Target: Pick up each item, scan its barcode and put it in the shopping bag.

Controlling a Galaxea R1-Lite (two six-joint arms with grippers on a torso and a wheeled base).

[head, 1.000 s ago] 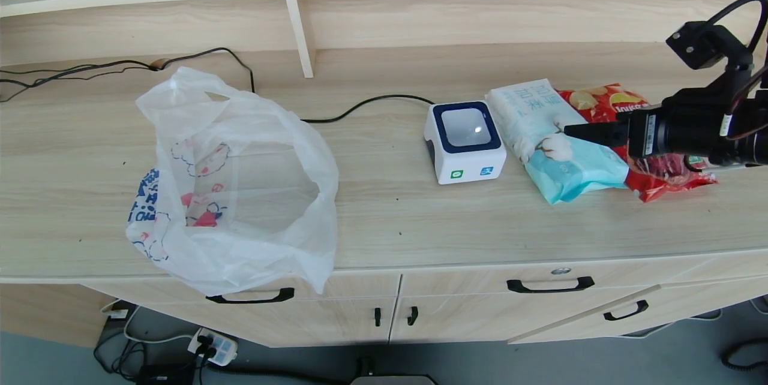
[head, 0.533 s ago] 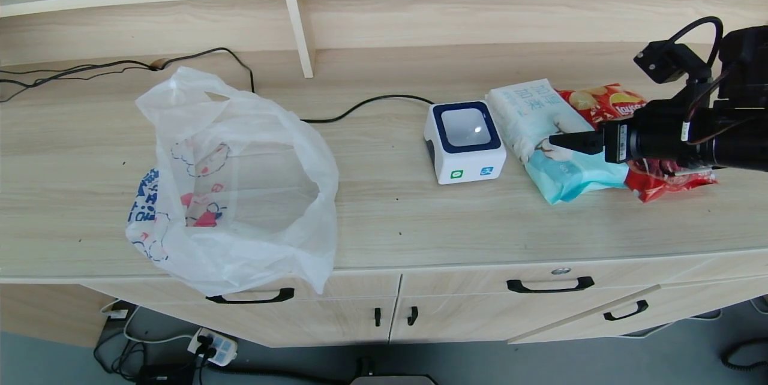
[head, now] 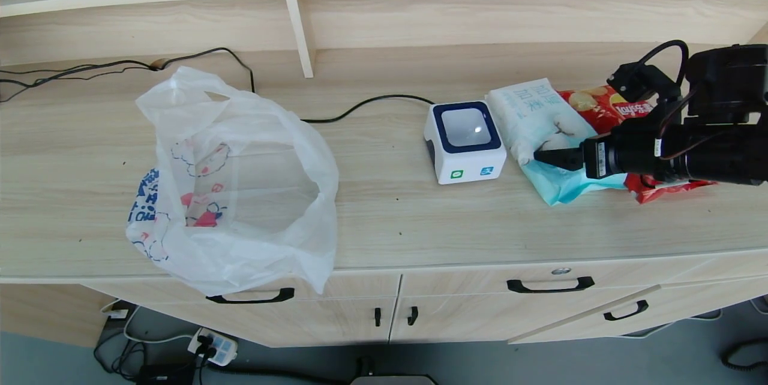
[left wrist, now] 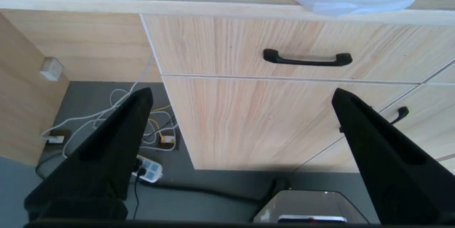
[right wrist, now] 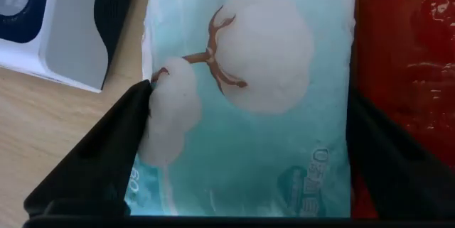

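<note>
Teal-and-white soft tissue pack lies on the wooden worktop, right of the white-and-blue box scanner.
Right hand hovers just above the pack, spread wide and empty, straddling its width; the pack's long axis runs near-to-far.

We see a teal tissue pack lying flat between a white cube scanner and a red crisp bag; a translucent plastic shopping bag lies open.

Wooden tabletop. At left, a translucent white shopping bag, mouth open. At centre, a white barcode scanner with a black cable. Just beside it lies a teal-and-white tissue pack, touching a red chip bag. The right end effector is over the pack.
</note>
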